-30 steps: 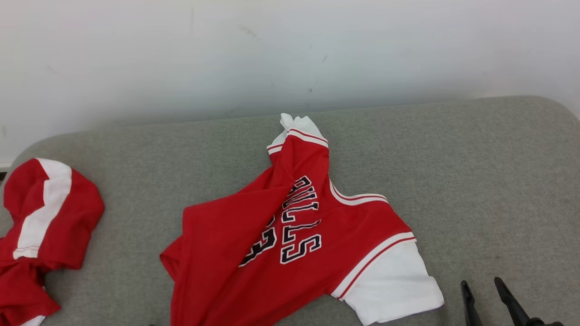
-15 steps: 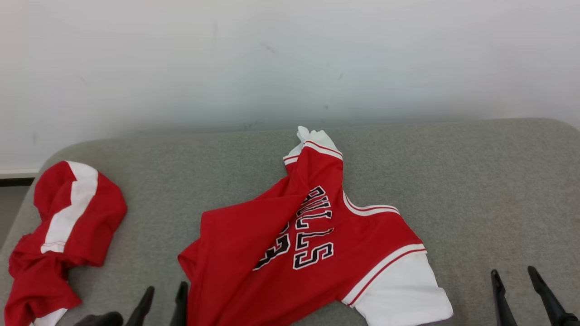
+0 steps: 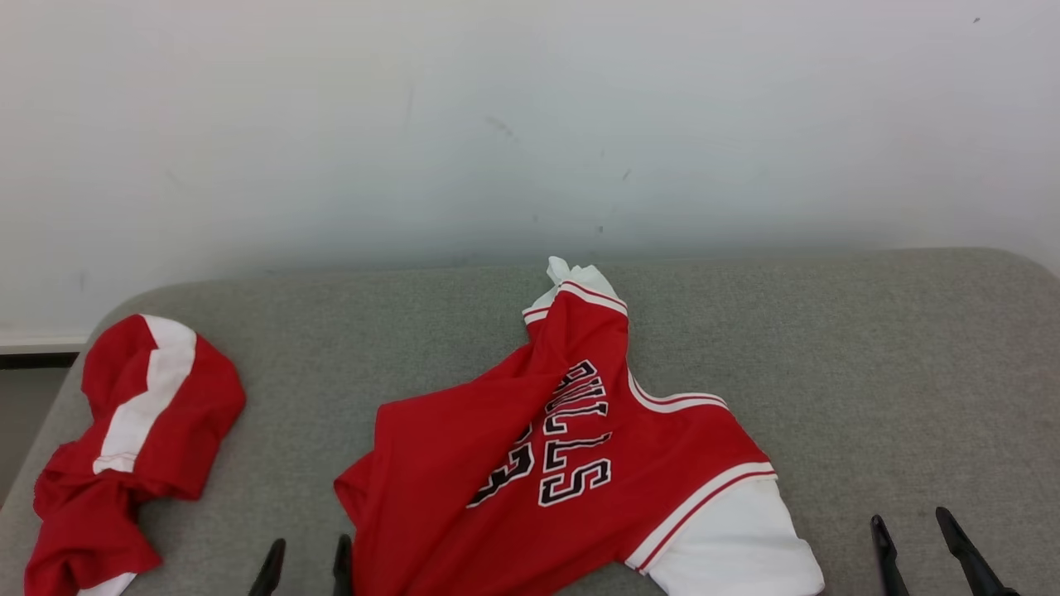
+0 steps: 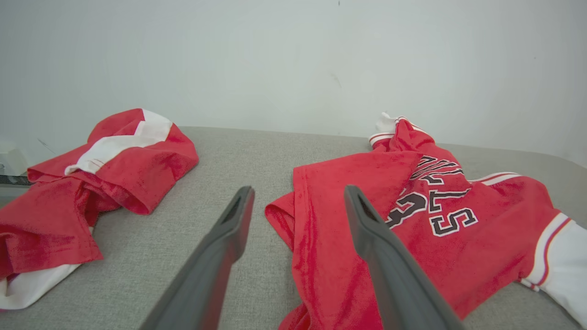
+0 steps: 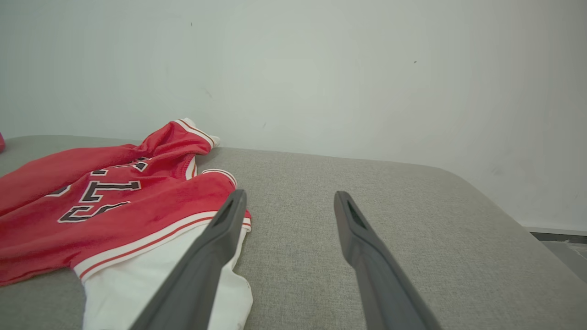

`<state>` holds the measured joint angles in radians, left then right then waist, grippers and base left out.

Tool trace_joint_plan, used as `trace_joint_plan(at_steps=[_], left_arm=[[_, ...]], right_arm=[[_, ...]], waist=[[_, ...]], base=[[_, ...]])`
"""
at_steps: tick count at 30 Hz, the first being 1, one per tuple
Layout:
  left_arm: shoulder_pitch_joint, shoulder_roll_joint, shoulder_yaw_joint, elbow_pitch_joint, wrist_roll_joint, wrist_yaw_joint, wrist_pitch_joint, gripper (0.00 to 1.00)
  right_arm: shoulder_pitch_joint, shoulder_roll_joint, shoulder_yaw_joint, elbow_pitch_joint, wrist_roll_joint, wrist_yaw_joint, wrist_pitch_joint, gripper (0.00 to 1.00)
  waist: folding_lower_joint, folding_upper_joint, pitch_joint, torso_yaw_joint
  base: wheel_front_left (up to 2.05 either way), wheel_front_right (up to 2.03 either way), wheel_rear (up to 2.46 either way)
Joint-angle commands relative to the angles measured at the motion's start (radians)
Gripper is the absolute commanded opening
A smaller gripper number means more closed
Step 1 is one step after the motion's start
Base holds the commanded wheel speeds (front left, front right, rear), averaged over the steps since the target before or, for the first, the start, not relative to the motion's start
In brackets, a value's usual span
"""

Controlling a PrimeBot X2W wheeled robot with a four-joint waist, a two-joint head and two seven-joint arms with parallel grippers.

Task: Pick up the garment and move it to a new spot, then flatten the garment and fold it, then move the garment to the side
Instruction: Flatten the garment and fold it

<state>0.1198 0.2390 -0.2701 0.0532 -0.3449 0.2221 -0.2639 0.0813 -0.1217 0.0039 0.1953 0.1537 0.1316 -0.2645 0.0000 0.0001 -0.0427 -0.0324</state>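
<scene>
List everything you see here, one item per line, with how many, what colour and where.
jersey: one, red with white sleeves and black lettering, rumpled mid padded surface
second garment: one, red and white, crumpled at the surface's left end
padded surface: one, grey, under both garments
wall: one, white, behind the surface
left pincer: one, dark, open, low left by the jersey's left edge
right pincer: one, dark, open, low right beside the white sleeve
</scene>
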Motion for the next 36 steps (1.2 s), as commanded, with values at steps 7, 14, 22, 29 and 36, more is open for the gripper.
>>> trace_joint_plan(at_steps=[7,14,22,29,36], left_arm=[[0.028,-0.078,0.083,0.063,0.11,-0.134,0.0,1.0],[0.031,-0.125,0.154,0.083,0.17,-0.198,0.0,1.0],[0.075,-0.121,0.215,0.09,0.195,-0.234,0.0,1.0],[0.14,-0.081,0.236,0.068,0.141,-0.26,0.157,1.0],[0.184,-0.078,0.212,0.027,0.06,-0.299,0.325,1.0]], right_arm=[[0.009,0.012,0.007,0.029,-0.001,-0.002,0.001,1.0],[0.0,0.006,0.019,0.035,0.004,-0.002,0.001,1.0],[-0.015,-0.038,0.044,-0.019,0.013,-0.002,0.001,1.0],[-0.024,-0.127,0.142,0.046,0.023,-0.002,0.085,1.0],[-0.094,-0.183,0.28,0.143,0.072,-0.002,0.264,1.0]], waist=[[0.0,-0.0001,-0.011,-0.006],[0.0,-0.0001,-0.01,-0.01],[0.0,-0.0001,-0.013,-0.01],[0.0,-0.0001,-0.005,0.002],[0.0,-0.0001,0.013,0.021]], base=[[0.0,0.0,0.0],[0.0,0.0,0.0],[0.0,0.0,0.0],[0.0,0.0,0.0],[0.0,0.0,0.0]])
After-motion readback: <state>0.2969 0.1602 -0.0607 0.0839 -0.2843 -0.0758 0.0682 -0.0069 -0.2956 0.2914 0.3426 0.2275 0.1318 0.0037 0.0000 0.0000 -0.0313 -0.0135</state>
